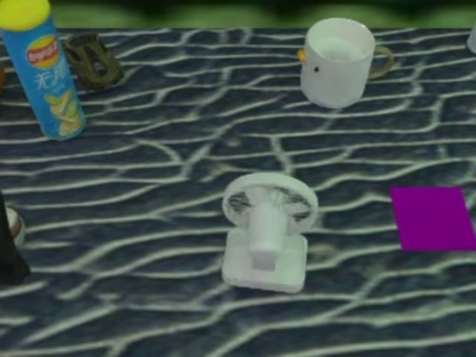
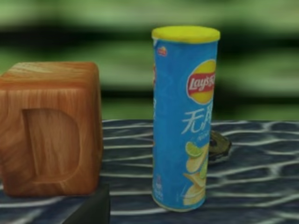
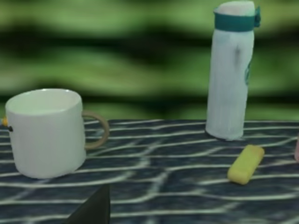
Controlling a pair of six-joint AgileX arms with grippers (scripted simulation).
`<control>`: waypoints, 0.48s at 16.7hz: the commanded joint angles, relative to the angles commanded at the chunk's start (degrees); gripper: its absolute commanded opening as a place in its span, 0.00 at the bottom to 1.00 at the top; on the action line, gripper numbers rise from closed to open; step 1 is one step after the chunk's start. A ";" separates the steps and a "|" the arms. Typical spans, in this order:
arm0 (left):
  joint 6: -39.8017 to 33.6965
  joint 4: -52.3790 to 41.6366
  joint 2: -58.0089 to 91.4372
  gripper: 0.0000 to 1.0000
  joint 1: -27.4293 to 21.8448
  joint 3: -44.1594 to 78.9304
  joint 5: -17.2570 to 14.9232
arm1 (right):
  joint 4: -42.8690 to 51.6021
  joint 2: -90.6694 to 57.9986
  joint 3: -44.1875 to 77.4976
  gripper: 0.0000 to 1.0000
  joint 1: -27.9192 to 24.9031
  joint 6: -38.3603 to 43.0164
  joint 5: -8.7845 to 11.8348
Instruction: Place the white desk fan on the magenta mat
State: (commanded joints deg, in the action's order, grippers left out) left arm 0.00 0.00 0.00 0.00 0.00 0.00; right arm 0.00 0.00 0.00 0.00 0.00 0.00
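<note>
White plastic desk fan [image 1: 265,232] is seen upright mid-table in the top view, well apart from the magenta mat [image 1: 433,218] at the right edge. No grasp made; a gripper finger tip is shown in each wrist view, with nothing held. Left wrist view: chips can [image 2: 184,116], wooden block [image 2: 50,128] and a small brown object behind the can. Right wrist view: white mug [image 3: 46,133], bottle [image 3: 232,70], yellow bar [image 3: 245,164]. Fan judged light, rigid, top-heavy; wire cage fragile, so motor hub is the preferred hold.
</note>
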 joint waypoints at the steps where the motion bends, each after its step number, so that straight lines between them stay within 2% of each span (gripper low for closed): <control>1: 0.00 0.00 0.00 1.00 0.00 0.00 0.00 | 0.00 0.00 0.00 1.00 0.00 0.00 0.00; 4: 0.00 0.00 0.00 1.00 0.00 0.00 0.00 | 1.68 -1.73 1.61 1.00 -0.78 -0.78 0.01; 8: 0.00 0.00 0.00 1.00 0.00 0.00 0.00 | 11.41 -12.41 11.86 1.00 -4.89 -4.85 -0.17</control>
State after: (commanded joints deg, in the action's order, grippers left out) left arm 0.00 0.00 0.00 0.00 0.00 0.00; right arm 11.41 -12.41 11.86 -4.89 -4.85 -0.17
